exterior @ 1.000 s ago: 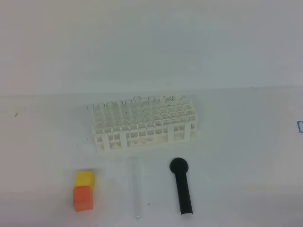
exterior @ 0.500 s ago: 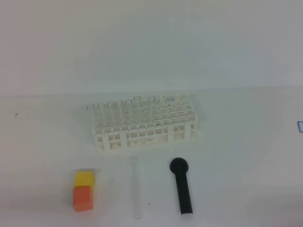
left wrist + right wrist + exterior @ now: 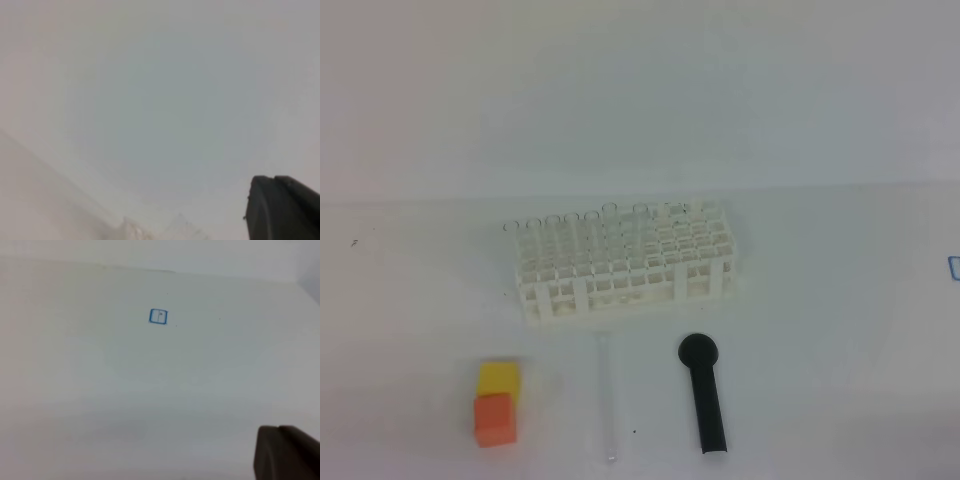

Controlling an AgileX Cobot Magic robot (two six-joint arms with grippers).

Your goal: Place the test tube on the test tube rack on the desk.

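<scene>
We look down on a white desk (image 3: 840, 300). The tube (image 3: 609, 398) lies flat near the front edge, running front to back, between two stacked-looking blocks (image 3: 496, 403), yellow behind orange, on its left and a black tool (image 3: 704, 393) on its right. It touches neither. Just behind it stands the rack (image 3: 623, 262), wider than tall. Clear rims show above its back holes, so some tubes seem already in it; the front holes look free.

Neither arm appears in the high view. Each wrist view shows only a dark corner of its own gripper, left (image 3: 282, 207) and right (image 3: 285, 452), both pressed together and holding nothing.

We judge the reach has not begun. To do it well, we would spread one gripper, pinch the tube near its middle, across its length, then tip it upright over a free front hole.
</scene>
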